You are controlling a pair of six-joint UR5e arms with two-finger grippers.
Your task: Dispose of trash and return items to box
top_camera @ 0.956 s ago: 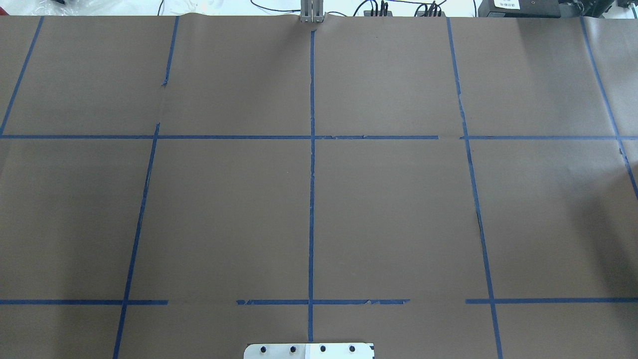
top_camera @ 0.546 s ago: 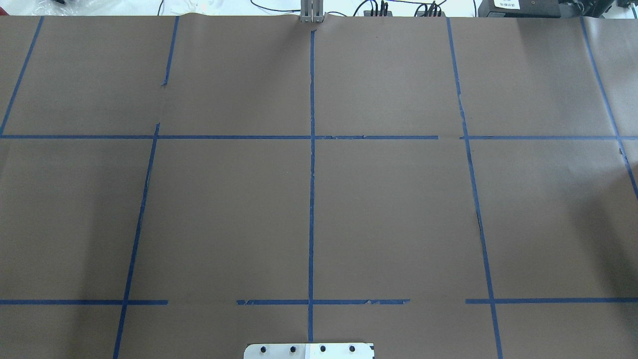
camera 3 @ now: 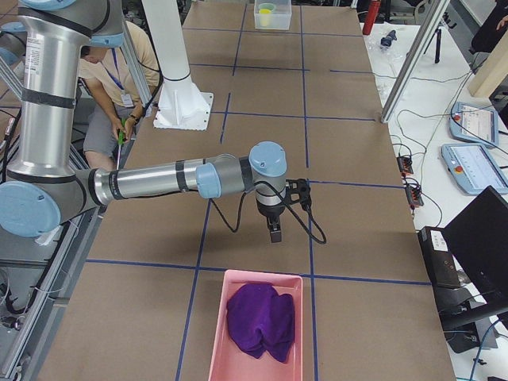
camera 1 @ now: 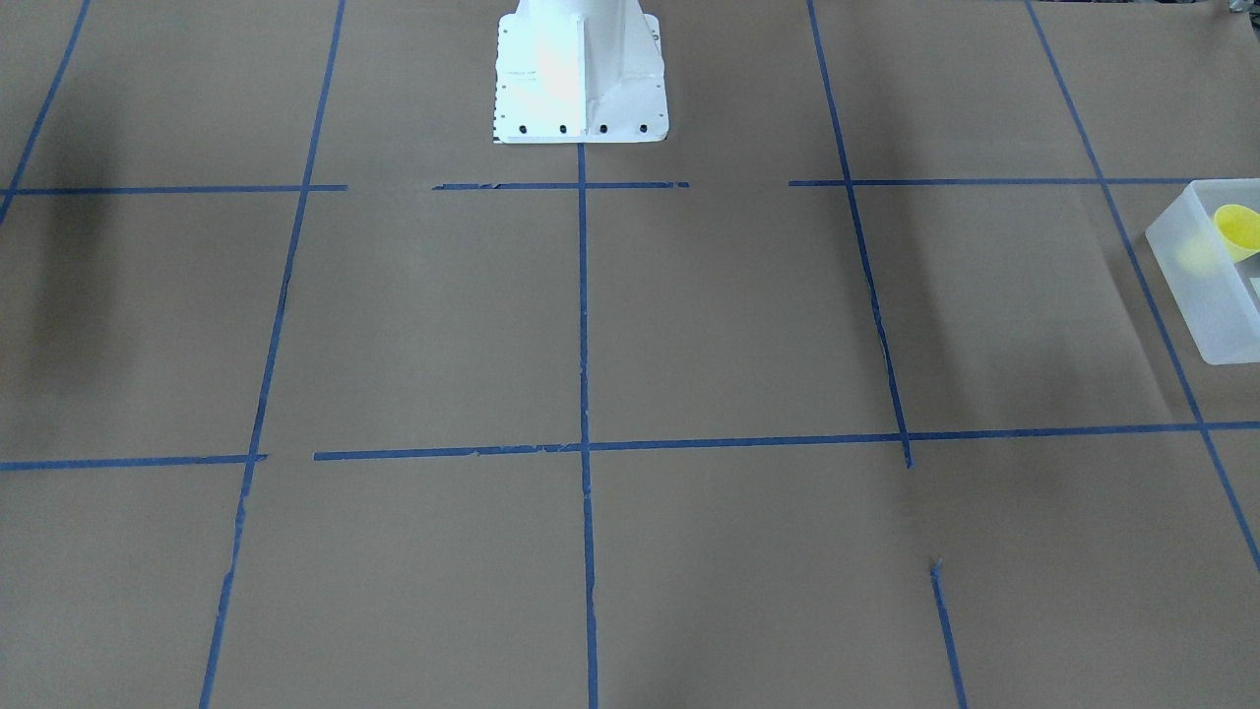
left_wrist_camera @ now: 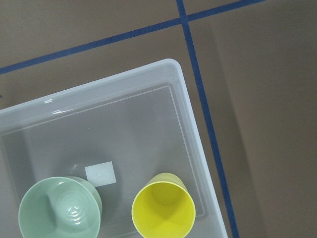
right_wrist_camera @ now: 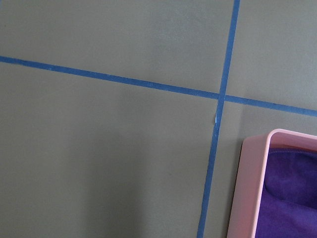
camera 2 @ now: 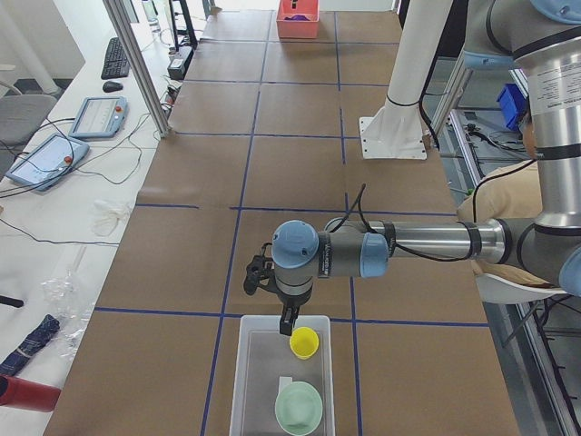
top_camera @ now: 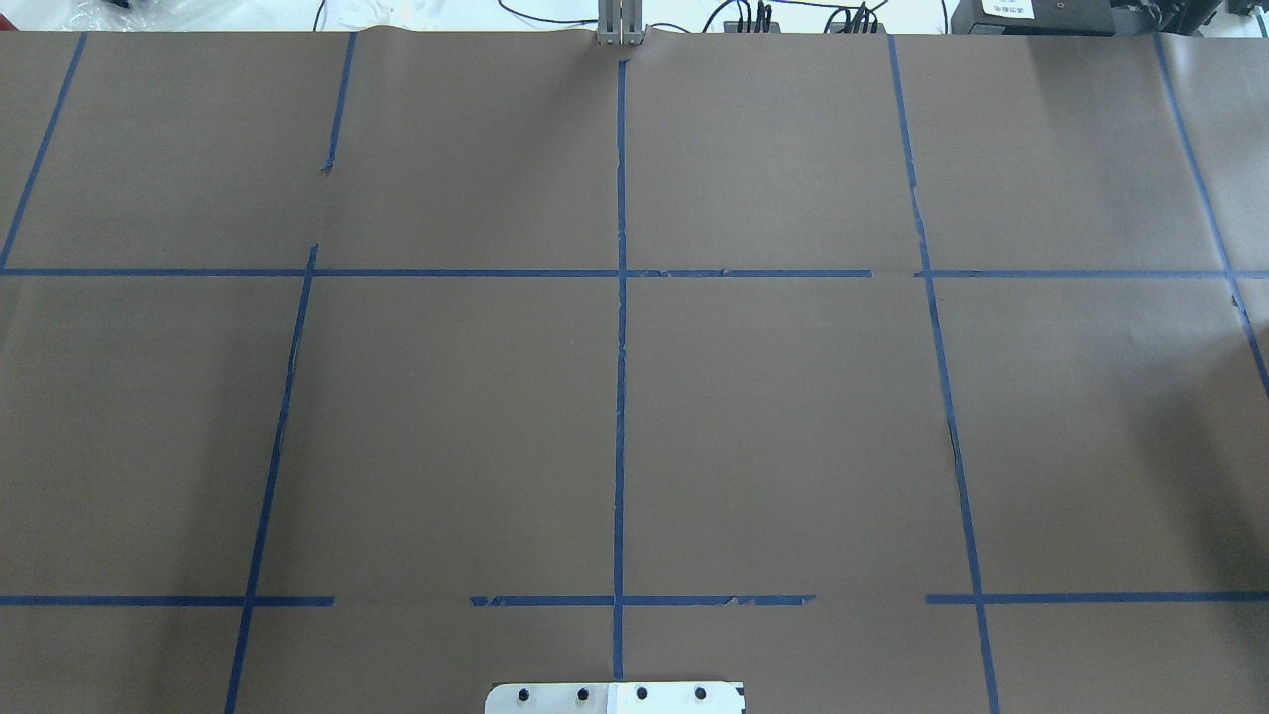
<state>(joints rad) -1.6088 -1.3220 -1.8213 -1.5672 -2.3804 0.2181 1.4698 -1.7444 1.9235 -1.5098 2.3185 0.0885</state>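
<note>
The frosted white box [left_wrist_camera: 187, 111] stands at the table's left end; it also shows in the exterior left view [camera 2: 240, 381] and the front view [camera 1: 1196, 295]. Inside it stand a yellow cup [left_wrist_camera: 163, 209] [camera 2: 304, 342] [camera 1: 1236, 226] and a pale green bowl [left_wrist_camera: 59, 212] [camera 2: 299, 407], both upright. My left gripper [camera 2: 289, 320] hangs over the box's far end beside the cup; I cannot tell if it is open. My right gripper [camera 3: 274, 232] hangs above bare table just beyond a pink tray [camera 3: 216, 333] holding a purple cloth [camera 3: 260, 317] [right_wrist_camera: 292, 183]; I cannot tell its state.
The white robot pedestal [camera 1: 579, 69] stands at the table's middle rear edge. A person [camera 3: 119, 87] sits behind the robot. Tablets [camera 2: 95, 116] and cables lie on the side bench. A white label [left_wrist_camera: 98, 174] lies on the box floor.
</note>
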